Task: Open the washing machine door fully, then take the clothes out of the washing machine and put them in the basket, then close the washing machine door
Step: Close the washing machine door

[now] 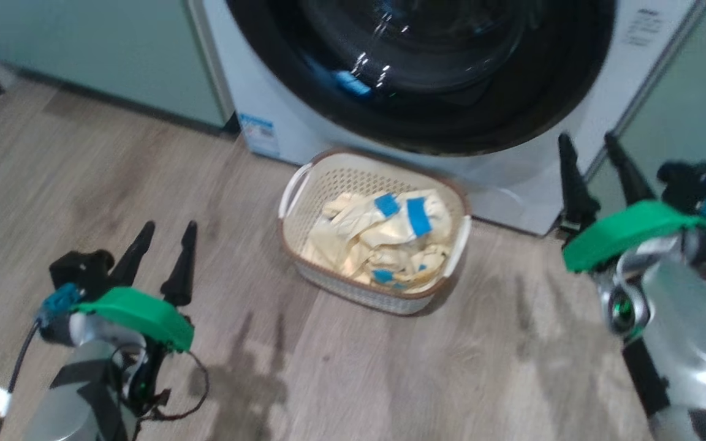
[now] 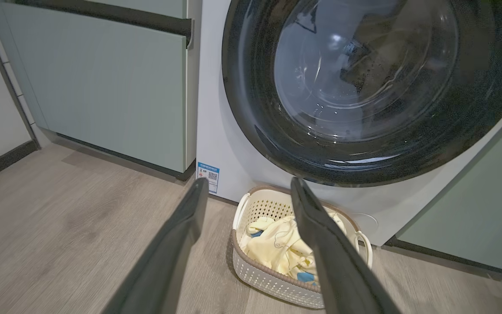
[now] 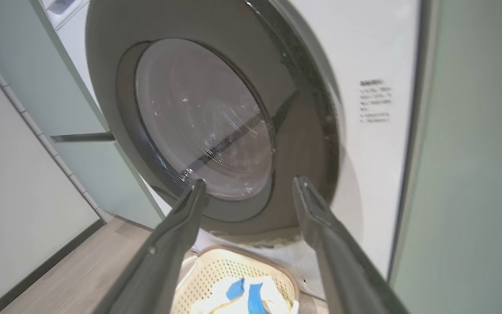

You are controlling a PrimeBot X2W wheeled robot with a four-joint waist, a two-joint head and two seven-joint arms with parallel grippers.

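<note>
- The left arm [image 1: 86, 334] hangs low over the wooden floor [image 1: 390, 380]. Its two dark fingers [image 1: 182, 263] point forward at the washing machine [image 1: 267, 79].
- The left jaws stand wide apart with nothing between them.
- The right arm [image 1: 684, 324] reaches farther toward the machine than the left one. Its fingers [image 1: 573, 184] rise before the lower right corner of the white front.
- The right jaws are also apart and empty.
- The basket [image 1: 344, 180] stands on the floor ahead of both pairs of jaws and between them. It is to the right of the left jaws, to the left of the right jaws, and well apart from each.
- The clothes [image 1: 383, 233] lie heaped inside the basket, cream with blue patches, and no finger touches them.
- The washing machine door [image 1: 426, 116] is above the basket and beyond the jaws. In the left wrist view the door [image 2: 364, 87] looks shut against the front.
- In the right wrist view its glass [image 3: 203, 117] is just past the open jaws, without contact.
</note>
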